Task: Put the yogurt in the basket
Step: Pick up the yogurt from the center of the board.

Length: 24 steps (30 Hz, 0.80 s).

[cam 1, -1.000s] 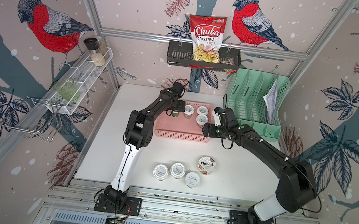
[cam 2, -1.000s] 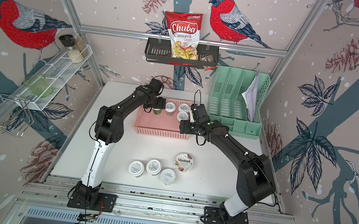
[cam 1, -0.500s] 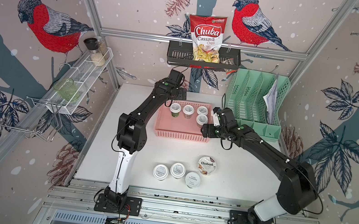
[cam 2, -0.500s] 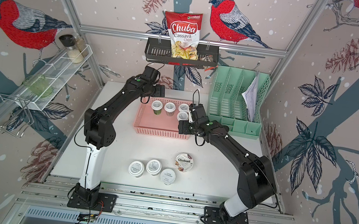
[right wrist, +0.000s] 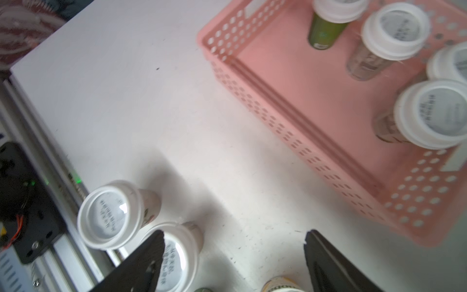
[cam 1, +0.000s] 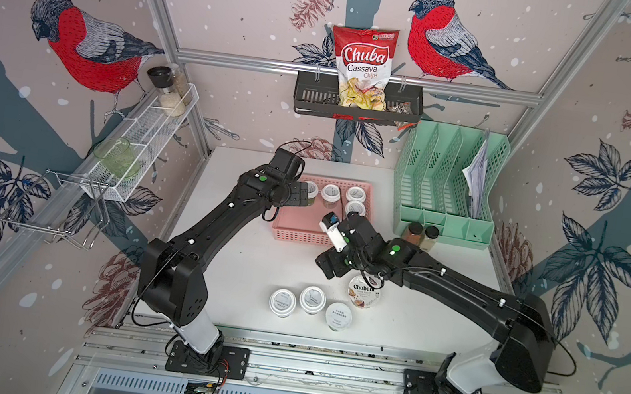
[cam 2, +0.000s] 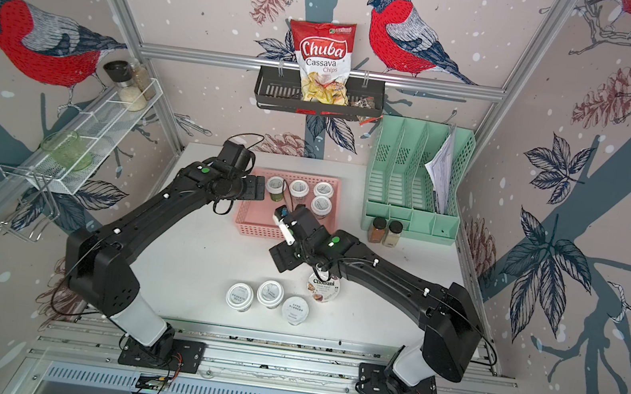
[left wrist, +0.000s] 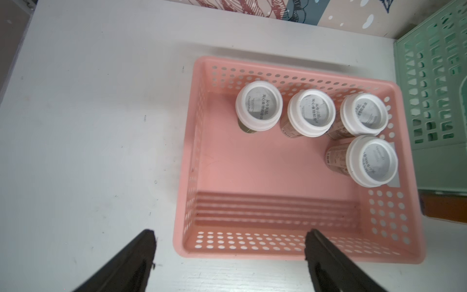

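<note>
- A robotics lab test cell — a booth framed in aluminium profile (cam 1: 356, 74), not a lived-in room.
- Its walls are printed panels (cam 1: 92, 45) of bullfinches, pine cones and leaves, fitted between the metal posts.
- Two black robot arms, the left arm (cam 1: 214, 217) and the right arm (cam 1: 461, 283), are bolted to slotted rails (cam 1: 323, 368) at the front edge of a white desk (cam 1: 247, 280), with loose cables showing.
- Household props dress it like a pantry — a chips bag (cam 1: 363, 66) in a black rack (cam 1: 311, 97), a white wire shelf (cam 1: 147, 132), a mint-green file organiser (cam 1: 429, 180), spice jars (cam 1: 420, 234), and yogurt cups (cam 1: 330, 192) in a pink basket (cam 1: 296, 235).
</note>
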Tool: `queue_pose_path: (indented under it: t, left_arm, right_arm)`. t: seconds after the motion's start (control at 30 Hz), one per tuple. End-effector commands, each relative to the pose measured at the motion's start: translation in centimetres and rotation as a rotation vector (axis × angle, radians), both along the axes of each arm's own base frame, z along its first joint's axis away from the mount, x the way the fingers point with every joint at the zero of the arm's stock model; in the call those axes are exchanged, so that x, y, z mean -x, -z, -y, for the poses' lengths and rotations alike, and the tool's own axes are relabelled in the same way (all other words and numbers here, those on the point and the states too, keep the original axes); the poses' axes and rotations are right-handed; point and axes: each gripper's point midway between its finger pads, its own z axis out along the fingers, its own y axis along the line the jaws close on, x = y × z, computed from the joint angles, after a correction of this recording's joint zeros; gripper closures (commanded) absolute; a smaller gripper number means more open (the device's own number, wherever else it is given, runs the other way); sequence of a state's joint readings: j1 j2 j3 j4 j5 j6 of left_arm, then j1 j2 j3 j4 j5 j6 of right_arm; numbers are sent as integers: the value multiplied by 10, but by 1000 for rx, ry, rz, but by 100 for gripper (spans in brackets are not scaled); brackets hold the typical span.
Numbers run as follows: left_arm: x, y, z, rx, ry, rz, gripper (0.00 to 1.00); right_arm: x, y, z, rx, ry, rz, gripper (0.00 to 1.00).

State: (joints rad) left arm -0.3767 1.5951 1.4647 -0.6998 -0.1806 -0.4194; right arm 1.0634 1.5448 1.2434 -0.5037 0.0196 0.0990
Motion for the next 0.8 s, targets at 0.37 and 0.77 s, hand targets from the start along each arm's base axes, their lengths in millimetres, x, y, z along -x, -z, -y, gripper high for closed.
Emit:
queue_pose_path:
  t: [0.37, 0.77]
  left_arm:
    - [-16, -9, -30, -3, -24, 72, 5]
    - [-6, -4, -37, 3, -40, 85, 5]
  right_arm:
    - [66, 58, -9, 261, -161, 8, 0]
    - [79, 80, -11, 274, -213, -66, 0]
